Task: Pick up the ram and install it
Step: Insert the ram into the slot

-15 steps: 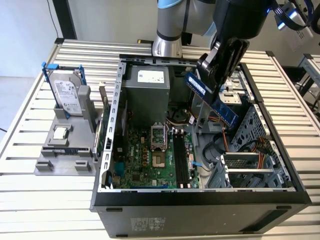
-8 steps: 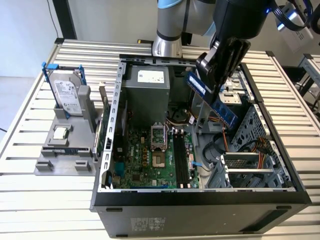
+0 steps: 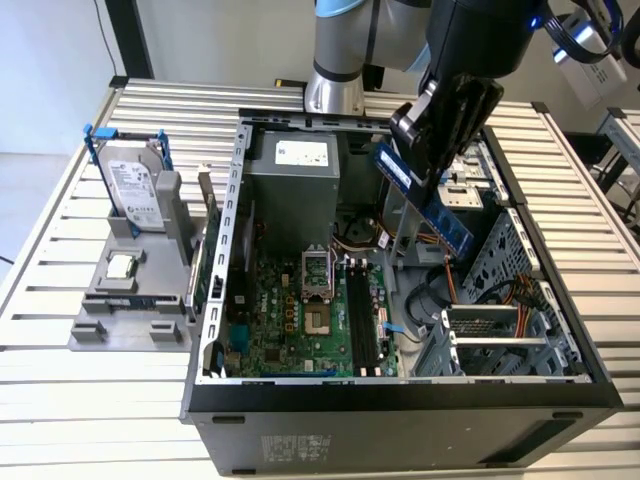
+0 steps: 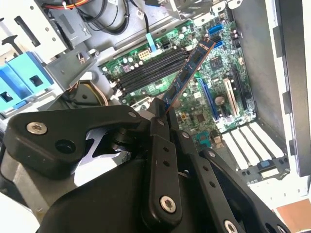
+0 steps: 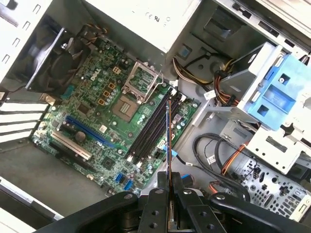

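Note:
My gripper point(image 3: 426, 188) is shut on the ram point(image 3: 452, 228), a long blue-green stick held tilted in the air above the open computer case point(image 3: 215, 300). In the second wrist view the ram point(image 4: 188, 72) juts out from between the black fingers point(image 4: 162, 145), over the green motherboard. Seen edge-on in the first wrist view, the ram point(image 5: 168, 141) hangs roughly over the black memory slots point(image 5: 148, 128), well above them. Those slots point(image 3: 362, 315) lie right of the processor socket point(image 3: 318, 290) in the exterior view.
A silver hard drive point(image 3: 133, 190) stands in a grey fixture point(image 3: 130, 310) at the exterior view's left, outside the case. Inside are the power supply point(image 3: 295, 175), cable bundles point(image 3: 430, 300), a metal drive cage point(image 3: 500, 330), a blue bracket point(image 5: 277, 92) and a fan point(image 5: 53, 63).

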Motion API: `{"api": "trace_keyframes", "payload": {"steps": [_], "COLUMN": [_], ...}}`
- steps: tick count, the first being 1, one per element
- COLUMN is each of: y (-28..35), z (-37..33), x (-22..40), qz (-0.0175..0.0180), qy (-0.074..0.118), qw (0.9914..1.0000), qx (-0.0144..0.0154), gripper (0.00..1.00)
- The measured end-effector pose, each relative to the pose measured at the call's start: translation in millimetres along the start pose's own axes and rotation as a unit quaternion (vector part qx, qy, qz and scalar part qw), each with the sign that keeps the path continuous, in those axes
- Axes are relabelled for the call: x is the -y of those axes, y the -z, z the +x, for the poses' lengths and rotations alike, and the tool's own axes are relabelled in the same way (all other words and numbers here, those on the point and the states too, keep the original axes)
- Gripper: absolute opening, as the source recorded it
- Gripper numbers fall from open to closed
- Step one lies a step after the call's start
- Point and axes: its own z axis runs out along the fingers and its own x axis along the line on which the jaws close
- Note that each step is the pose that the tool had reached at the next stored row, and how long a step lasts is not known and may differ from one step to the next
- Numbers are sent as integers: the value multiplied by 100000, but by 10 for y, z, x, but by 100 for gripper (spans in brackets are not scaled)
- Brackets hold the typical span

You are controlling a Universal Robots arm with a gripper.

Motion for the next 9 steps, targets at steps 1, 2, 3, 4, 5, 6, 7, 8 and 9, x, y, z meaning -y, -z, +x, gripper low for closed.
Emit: {"api": "trace_keyframes", "payload": {"steps": [1,2,3,4,5,6,7,8,9], "y": [-1,0,0,0,0,0,-1,-1,-1], "z": [0,0,0,0,0,0,0,0,0], "x": [0,0,0,0,0,0,0,0,0], "qz": [-8,-7,-8,-9,-13,-15,-19,-22,-25], "qy": [-293,-582,-962,-1539,-2238,-2882,-3525,-4148,-4676], "qw": [100000,99998,99995,99988,99975,99958,99938,99914,99891], "qx": [7,8,11,16,25,31,37,43,47], "gripper": [0,0,0,0,0,0,0,0,0]}}
